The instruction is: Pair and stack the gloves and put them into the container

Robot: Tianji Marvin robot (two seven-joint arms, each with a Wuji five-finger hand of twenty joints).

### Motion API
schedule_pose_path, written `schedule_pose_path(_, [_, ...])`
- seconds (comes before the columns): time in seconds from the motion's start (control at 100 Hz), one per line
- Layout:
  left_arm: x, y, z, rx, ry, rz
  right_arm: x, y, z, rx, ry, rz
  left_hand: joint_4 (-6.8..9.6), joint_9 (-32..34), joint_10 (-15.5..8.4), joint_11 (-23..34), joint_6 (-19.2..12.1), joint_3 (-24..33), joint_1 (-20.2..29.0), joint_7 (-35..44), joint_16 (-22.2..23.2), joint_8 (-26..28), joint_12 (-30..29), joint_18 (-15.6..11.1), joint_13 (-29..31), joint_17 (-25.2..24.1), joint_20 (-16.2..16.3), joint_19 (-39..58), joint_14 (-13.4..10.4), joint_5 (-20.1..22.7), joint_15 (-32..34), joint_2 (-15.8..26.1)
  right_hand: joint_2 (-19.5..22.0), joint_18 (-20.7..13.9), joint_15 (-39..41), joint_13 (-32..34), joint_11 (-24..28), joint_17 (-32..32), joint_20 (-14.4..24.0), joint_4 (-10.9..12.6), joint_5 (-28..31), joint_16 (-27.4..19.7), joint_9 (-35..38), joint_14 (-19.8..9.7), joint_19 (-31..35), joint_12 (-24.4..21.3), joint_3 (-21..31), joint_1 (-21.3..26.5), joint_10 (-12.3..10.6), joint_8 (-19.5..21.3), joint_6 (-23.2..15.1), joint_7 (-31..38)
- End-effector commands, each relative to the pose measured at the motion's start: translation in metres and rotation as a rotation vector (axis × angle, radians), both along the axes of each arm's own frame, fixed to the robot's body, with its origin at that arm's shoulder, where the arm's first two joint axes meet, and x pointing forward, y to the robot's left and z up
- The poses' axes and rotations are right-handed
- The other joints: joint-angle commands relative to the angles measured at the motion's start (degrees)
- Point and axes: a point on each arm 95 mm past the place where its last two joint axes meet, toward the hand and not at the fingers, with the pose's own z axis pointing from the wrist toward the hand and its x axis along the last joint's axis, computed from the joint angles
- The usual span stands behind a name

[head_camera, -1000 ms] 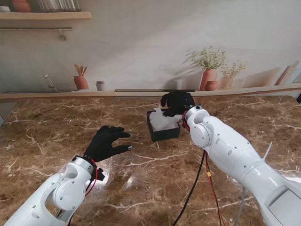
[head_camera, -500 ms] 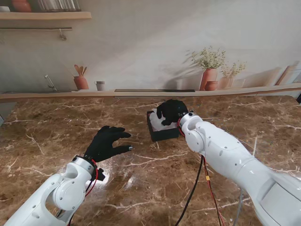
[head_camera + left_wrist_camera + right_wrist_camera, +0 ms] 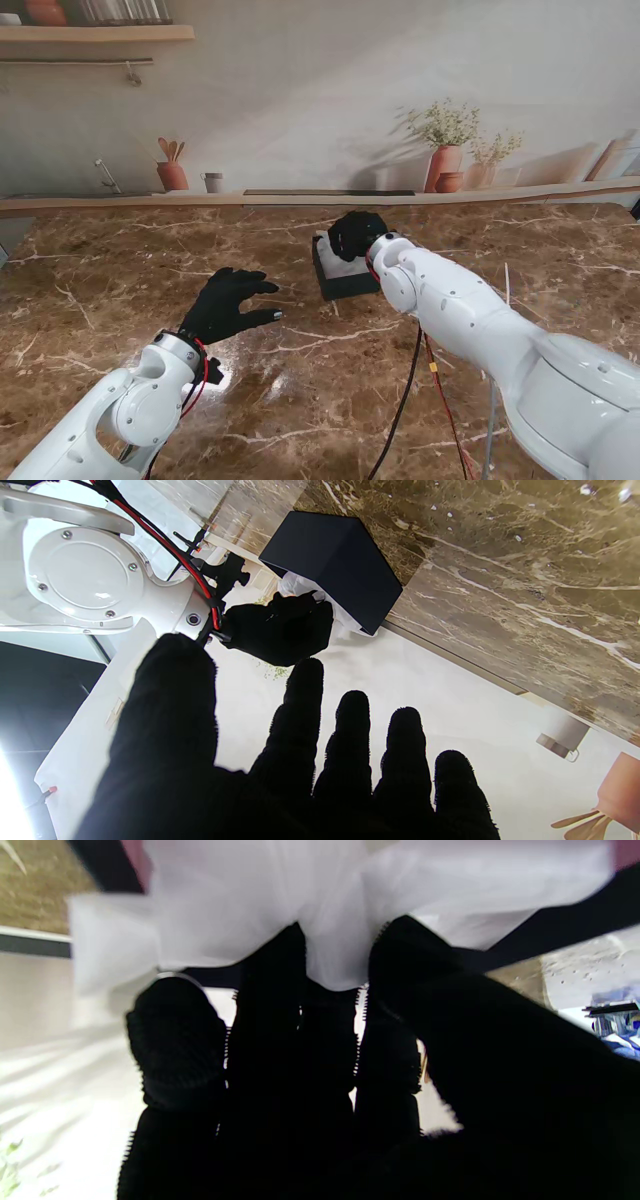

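At lower left of the stand's frame, the left hand (image 3: 228,303) hovered over the brown marble surface (image 3: 120,270) with its black-clad fingers spread, gripping nothing. Toward the centre, the dark container (image 3: 340,284) sat on that surface with the white gloves (image 3: 337,262) bunched inside it, their fabric rising past the rim. Just right of it, the right hand (image 3: 357,235) was bent down onto the pile; the right wrist view showed its fingers (image 3: 272,990) pressed into the white fabric, though whether they pinched the cloth or merely pushed on it could not be told. The likeliest trouble lay there: if cloth was snagged on the fingers, lifting the hand could drag the gloves back out over the rim. A sideways push could also shift or tip the light-looking container, which nothing was steadying, the left hand being well apart from it.
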Motion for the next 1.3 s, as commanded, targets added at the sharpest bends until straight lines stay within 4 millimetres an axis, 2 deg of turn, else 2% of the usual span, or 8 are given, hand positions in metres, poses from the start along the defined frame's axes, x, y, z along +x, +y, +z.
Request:
schedule_pose_path(0.0, [-0.002,0.0,-0.003,0.002,0.01,0.003,0.0,0.003,-0.006,-0.02,0.037,-0.009,1.32,-1.8,-1.3,-1.2,-1.4,-2.4,0.6,0.7,-0.6,0.9,-0.5,-1.7,-2.8,-0.9,0.9,-2.0,-2.8,1.0,-1.8,2.6,1.1,-2.7,-1.5,2.5,-1.1,1.9,-0.9,1.3,0.5,-2.3,2.5,0.6,2.1,-1.4,2.4,2.6,0.6,-1.2,-0.8,1.6])
schedule_pose_path(0.22, [-0.002,0.002,-0.002,0.001,0.008,0.008,0.002,0.001,-0.016,-0.1,0.148,-0.015,1.33,-1.8,-1.2,-1.2,-1.3,-2.3,1.0,0.7,-0.6,0.9,-0.5,-1.8,-2.9,-0.9,1.0,-2.1,-2.8,1.0,-1.8,2.7,4.2,-1.4,-8.9,0.9,-5.0,0.6,-3.1,1.0,-2.6,-5.5,-0.6,0.2,-1.3,-3.5,3.5,0.7,0.1,-0.9,-0.9,-0.1])
schedule_pose_path(0.36, [-0.002,0.002,-0.002,0.0,0.009,0.012,0.001,0.0,-0.019,-0.116,0.23,-0.015,1.33,-1.9,-1.2,-1.3,-1.2,-2.2,1.3,0.6,-0.6,0.8,-0.5,-1.8,-3.1,-0.9,1.0,-2.2,-2.8,0.9,-1.8,2.7,8.4,-0.3,-17.0,-3.2,-7.6,-3.2,-2.6,0.7,-7.3,-5.7,-6.0,0.6,-3.7,-7.2,3.6,-1.9,0.9,-0.9,1.3,-6.8])
schedule_pose_path(0.53, [-0.003,0.003,-0.003,0.0,0.01,0.015,0.001,-0.002,-0.019,-0.107,0.284,-0.014,1.32,-2.0,-1.1,-1.3,-1.1,-2.3,1.6,0.6,-0.7,0.9,-0.5,-1.8,-3.0,-0.9,1.0,-2.3,-2.8,0.9,-1.9,2.6,13.3,0.3,-20.4,-8.3,-7.0,-8.1,-0.4,3.8,-9.5,-5.9,-11.4,1.7,-6.8,-11.1,4.1,-10.7,1.4,3.3,2.9,-15.4])
schedule_pose_path(0.66, [-0.003,0.003,-0.003,-0.001,0.007,0.018,0.001,-0.003,-0.018,-0.11,0.329,-0.021,1.32,-2.0,-1.2,-1.3,-1.1,-2.3,1.6,0.5,-0.7,0.8,-0.5,-1.8,-3.1,-0.9,1.1,-2.3,-2.8,0.9,-1.9,2.7,15.3,0.4,-21.1,-10.3,-7.8,-9.7,0.5,5.7,-10.4,-5.8,-13.9,2.2,-7.2,-11.8,4.1,-11.8,1.9,5.0,2.8,-18.3])
schedule_pose_path(0.68, [-0.003,0.003,-0.003,-0.001,0.006,0.018,0.001,-0.003,-0.018,-0.112,0.336,-0.022,1.32,-2.0,-1.2,-1.3,-1.1,-2.3,1.7,0.5,-0.7,0.8,-0.5,-1.8,-3.1,-0.9,1.1,-2.3,-2.9,0.9,-1.9,2.6,15.6,0.3,-21.1,-10.7,-7.7,-10.0,1.6,6.0,-10.0,-5.2,-14.4,2.1,-7.5,-12.0,4.4,-12.1,1.9,7.3,2.9,-20.6])
schedule_pose_path(0.91, [-0.002,0.004,-0.002,-0.002,0.0,0.019,0.001,-0.007,-0.016,-0.102,0.358,-0.023,1.29,-2.0,-1.3,-1.3,-1.3,-2.4,1.5,0.5,-0.7,0.8,-0.5,-1.8,-3.0,-0.9,1.1,-2.3,-2.8,0.7,-1.9,2.7,17.0,-0.7,-19.1,-10.6,-7.1,-11.8,3.6,6.3,-10.2,-2.7,-15.0,1.1,-5.5,-11.2,1.6,-14.9,0.9,8.3,3.1,-20.9])
schedule_pose_path(1.29, [0.0,0.002,-0.001,-0.013,-0.007,0.019,-0.006,-0.017,0.009,-0.026,0.288,-0.021,1.32,-1.7,-1.5,-1.1,-0.5,-2.4,1.1,-0.1,-0.6,0.3,-0.4,-1.5,-2.8,-0.9,1.6,-1.6,-2.9,0.4,-1.8,2.6,19.5,-0.5,-19.3,-10.7,-7.8,-12.7,3.7,12.4,-9.3,-0.8,-16.3,1.2,-6.1,-10.5,-3.9,-21.0,1.1,15.2,3.4,-28.9])
